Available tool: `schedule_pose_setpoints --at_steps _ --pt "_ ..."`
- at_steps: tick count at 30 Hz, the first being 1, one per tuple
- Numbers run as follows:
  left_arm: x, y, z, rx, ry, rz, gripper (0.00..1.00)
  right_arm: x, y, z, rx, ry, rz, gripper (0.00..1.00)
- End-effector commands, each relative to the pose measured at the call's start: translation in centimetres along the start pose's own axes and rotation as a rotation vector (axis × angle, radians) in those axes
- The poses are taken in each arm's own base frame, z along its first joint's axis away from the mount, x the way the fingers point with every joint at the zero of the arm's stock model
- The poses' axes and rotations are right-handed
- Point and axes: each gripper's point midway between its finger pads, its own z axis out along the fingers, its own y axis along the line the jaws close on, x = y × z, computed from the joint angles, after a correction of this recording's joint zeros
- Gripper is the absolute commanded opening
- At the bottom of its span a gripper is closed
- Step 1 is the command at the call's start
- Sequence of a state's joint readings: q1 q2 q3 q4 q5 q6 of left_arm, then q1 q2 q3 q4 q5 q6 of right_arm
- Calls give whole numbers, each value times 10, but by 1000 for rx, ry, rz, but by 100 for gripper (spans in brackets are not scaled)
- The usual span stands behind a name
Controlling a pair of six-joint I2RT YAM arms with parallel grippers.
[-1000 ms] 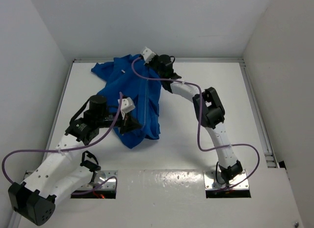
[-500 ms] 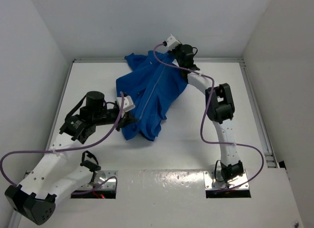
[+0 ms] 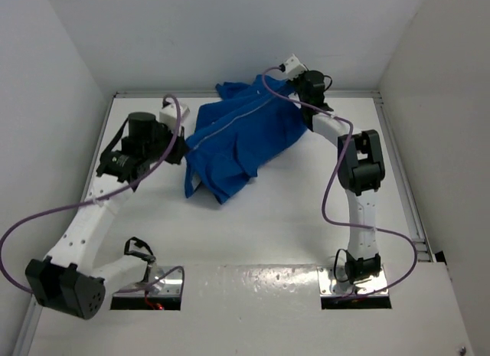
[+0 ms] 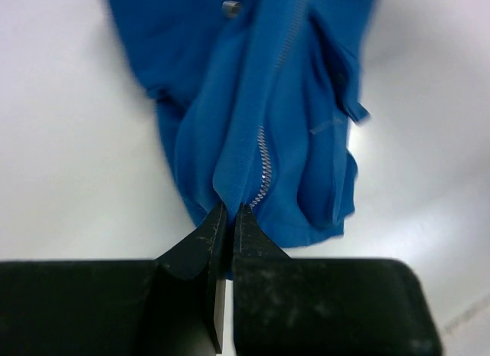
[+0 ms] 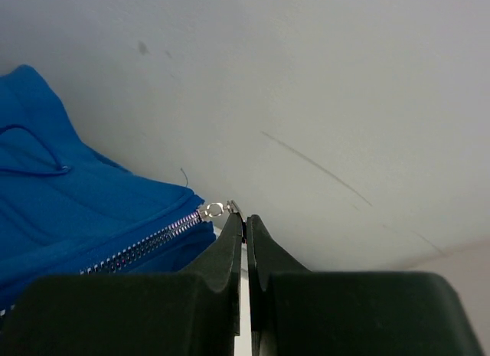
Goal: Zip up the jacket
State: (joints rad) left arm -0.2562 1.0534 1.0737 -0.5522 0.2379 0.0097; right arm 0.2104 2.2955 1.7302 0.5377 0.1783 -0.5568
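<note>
1. Nearest the arm bases, the bench [image 3: 291,210] carried nothing of the task; the work lay in its far half
2. The left hand [image 4: 227,212] was at the near-left end of the jacket [image 3: 241,134]. Its fingers were pressed almost together, pinching the bottom hem right at the foot of the zipper [image 4: 264,161]
3. The jacket lay pulled into a long band running diagonally from that hand toward the far-right of the bench. Loose folds hung off its near side. The pale zipper line ran along the band with no visible gap between the two fronts
4. In the left wrist view the teeth just above the hem appeared meshed. Farther up they were blurred and could not be checked
5. At the far edge, the right hand [image 5: 245,218] had its fingers pressed tight together, with the silver pull [image 5: 217,210] at their tips. It appeared to be pinching the pull's tab. The slider sat at the very end of the fabric, with closed teeth trailing behind it
6. Judgement: the zip looked drawn to its top stop, so the task seemed all but complete. What was left appeared to be letting go at both ends and laying the garment down
</note>
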Motion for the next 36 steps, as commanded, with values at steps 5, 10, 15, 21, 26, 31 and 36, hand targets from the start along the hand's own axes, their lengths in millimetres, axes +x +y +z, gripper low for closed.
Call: schedule_pose_setpoints --at_steps 5,10,15,21,26,31,36 --pt "-93 96 -2 -303 -186 -90 0 -30 -112 -46 222 21 105 0" --pt "-115 130 -6 -385 -212 -99 0 -10 -128 -71 190 113 207 0" --pt "-117 142 -10 -423 -214 -109 0 22 -145 -92 164 235 339 0" --pt "-102 141 -5 -408 -193 -135 0 24 -125 -107 48 241 430 0" --pt "-111 137 0 -352 -231 -131 0 11 -108 -110 -55 233 484 18" --pt "-113 133 16 -276 -218 -132 7 -12 -111 -115 -101 173 495 54" --pt "-129 136 19 -245 -191 -143 100 -19 -126 -131 -161 140 530 76"
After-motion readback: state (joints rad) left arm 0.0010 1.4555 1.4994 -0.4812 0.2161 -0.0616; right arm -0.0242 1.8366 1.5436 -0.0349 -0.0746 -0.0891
